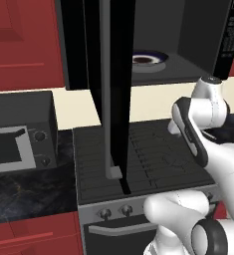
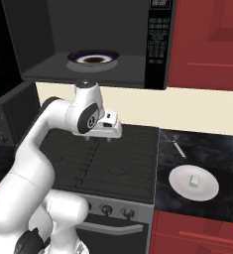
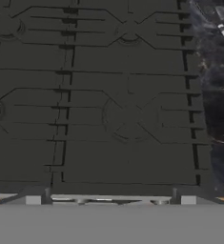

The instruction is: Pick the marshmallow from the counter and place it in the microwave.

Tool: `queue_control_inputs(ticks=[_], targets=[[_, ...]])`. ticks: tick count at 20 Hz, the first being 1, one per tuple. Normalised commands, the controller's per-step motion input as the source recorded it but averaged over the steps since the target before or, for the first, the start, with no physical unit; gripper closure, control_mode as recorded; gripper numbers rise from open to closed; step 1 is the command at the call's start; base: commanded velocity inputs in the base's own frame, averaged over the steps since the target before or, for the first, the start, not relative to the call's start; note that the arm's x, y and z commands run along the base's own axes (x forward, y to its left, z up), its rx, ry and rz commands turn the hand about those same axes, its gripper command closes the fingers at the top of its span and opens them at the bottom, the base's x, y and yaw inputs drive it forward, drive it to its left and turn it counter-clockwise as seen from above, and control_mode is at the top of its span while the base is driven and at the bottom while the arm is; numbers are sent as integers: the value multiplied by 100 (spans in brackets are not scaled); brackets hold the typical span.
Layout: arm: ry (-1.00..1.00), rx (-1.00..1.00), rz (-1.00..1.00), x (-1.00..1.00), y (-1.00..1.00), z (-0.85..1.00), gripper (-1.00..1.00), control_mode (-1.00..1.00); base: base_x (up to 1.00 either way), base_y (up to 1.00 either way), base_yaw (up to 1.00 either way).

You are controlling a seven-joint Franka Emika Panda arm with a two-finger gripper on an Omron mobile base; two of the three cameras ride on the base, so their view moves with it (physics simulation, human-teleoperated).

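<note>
- White arm segments rise closest to the lens in the right base view and reach out over the ridged black stove top (image 2: 103, 163).
- At the arm's end, the pincer (image 2: 99, 138) hangs just above the stove's rear grates, pointing down; its fingers are spread well apart.
- On the dark veined worktop (image 2: 222, 154) right of the stove sits a white plate (image 2: 180, 186), and the marshmallow (image 2: 194, 181), a small whitish lump, lies on it, well apart from the pincer.
- A thin pale utensil (image 2: 179, 148), possibly a knife, lies behind that plate.
- Above the stove the microwave (image 2: 157, 44) stands open, its tall door (image 1: 113, 89) swung out, with a blue-rimmed plate (image 2: 81, 58) inside the cavity.
- Left of the stove stands a grey two-knob oven (image 1: 19, 134).
</note>
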Motion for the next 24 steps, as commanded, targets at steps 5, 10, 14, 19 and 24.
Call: queue_control_inputs(ticks=[5, 10, 14, 19, 24], targets=[[3, 0, -1, 12, -100, -39, -100, -100, 0, 0, 0], [10, 0, -12, 21, -100, -37, -100, -100, 0, 0, 0], [14, 0, -16, 22, -100, -29, -100, -100, 0, 0, 0], [20, 2, -17, 13, -100, -9, -100, -100, 0, 0, 0], [14, 12, -8, 0, -100, 0, -100, -100, 0, 0, 0]])
